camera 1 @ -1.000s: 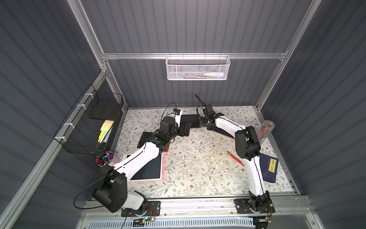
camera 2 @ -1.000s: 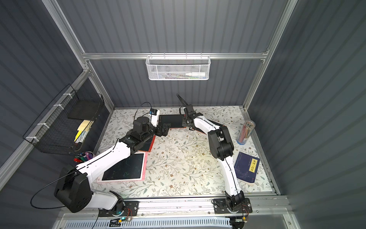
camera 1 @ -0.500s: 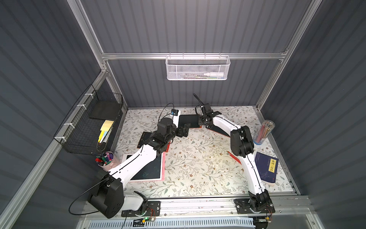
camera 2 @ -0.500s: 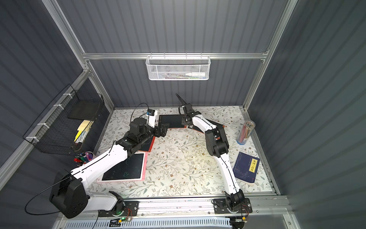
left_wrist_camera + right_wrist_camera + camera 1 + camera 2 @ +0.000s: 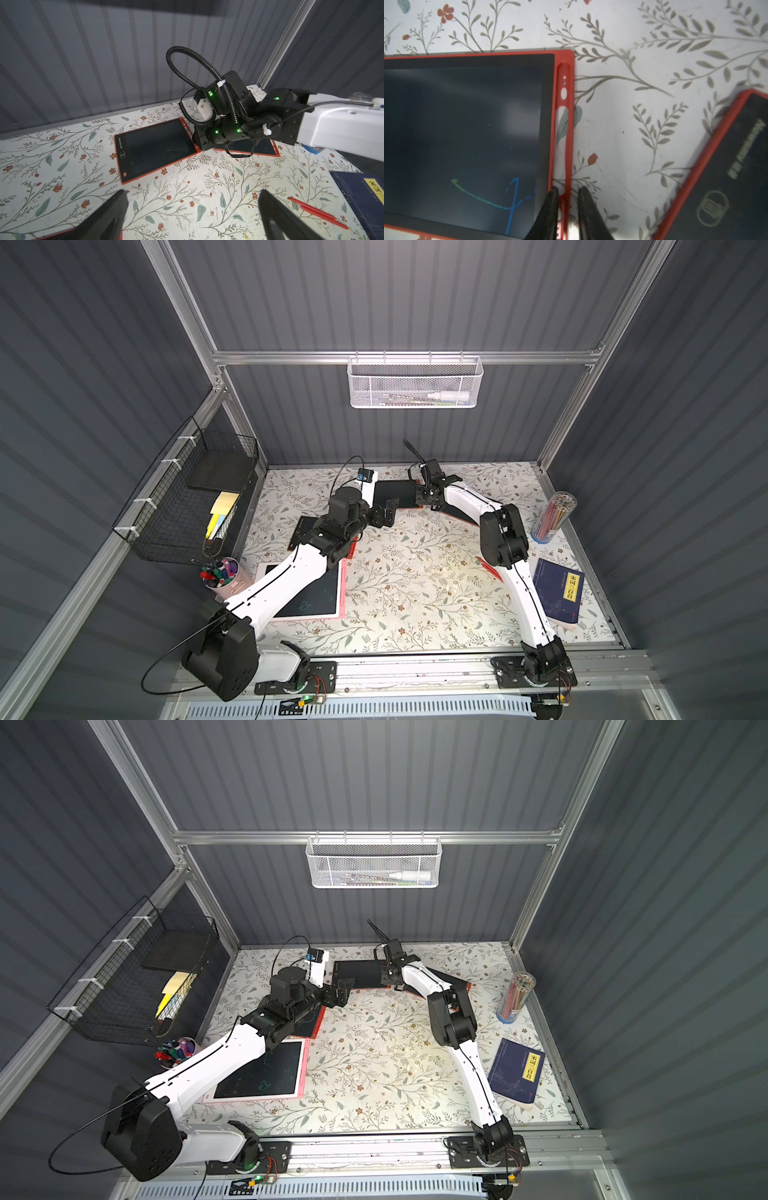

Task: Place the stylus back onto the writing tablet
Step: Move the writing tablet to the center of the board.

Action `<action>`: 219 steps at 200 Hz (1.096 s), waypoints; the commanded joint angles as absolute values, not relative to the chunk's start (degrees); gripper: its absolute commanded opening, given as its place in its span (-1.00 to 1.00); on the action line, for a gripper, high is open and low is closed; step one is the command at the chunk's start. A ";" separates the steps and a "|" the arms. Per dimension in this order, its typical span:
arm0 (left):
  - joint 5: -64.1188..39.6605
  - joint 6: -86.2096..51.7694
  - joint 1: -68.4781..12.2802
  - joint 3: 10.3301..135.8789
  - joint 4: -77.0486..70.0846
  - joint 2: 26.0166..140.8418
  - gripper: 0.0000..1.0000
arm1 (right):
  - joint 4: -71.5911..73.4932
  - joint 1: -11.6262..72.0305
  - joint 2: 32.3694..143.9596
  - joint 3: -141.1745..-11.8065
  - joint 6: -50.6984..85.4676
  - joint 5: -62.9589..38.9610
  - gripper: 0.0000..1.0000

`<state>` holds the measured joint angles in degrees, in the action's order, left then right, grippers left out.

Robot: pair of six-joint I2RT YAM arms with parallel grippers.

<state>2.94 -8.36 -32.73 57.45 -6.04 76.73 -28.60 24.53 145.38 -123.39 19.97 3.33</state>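
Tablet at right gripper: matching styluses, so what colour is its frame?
Red frame, clearest in the right wrist view.

In both top views light falls from overhead, leaving a bright patch on the near middle of the table (image 5: pixel 415 585) while the walls (image 5: pixel 91 377) stay dim, and the wide lens splays the frame posts (image 5: pixel 183 306) outward toward the picture edges. The left wrist view is crisp across the table, but the fingers (image 5: pixel 112 214) of the left gripper (image 5: pixel 192 197) are dark, blurred shapes close to the lens. The right wrist view is soft throughout, with a pale hazy reflection on the tablet (image 5: pixel 467 124) screen and fuzzy-edged fingers (image 5: pixel 550 209) on the right gripper (image 5: pixel 566 191).
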 commanded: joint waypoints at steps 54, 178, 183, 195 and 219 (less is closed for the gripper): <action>3.09 -9.32 -32.50 56.97 -5.09 73.97 0.98 | -36.52 25.20 147.57 -124.83 14.59 4.19 -0.63; 2.64 -9.76 -32.48 57.83 -4.78 71.81 0.99 | -35.02 28.08 134.85 -102.02 14.83 3.48 -0.76; 2.64 -9.82 -32.52 57.96 -4.83 71.74 0.98 | -34.66 28.28 133.92 -100.39 14.90 3.45 -0.76; 2.45 -9.85 -32.52 58.35 -4.76 71.80 0.99 | -34.34 28.91 131.84 -97.01 15.26 3.70 -0.76; 2.13 -9.85 -32.52 58.86 -4.43 71.86 0.99 | -33.53 30.18 127.13 -89.40 17.79 4.78 -0.76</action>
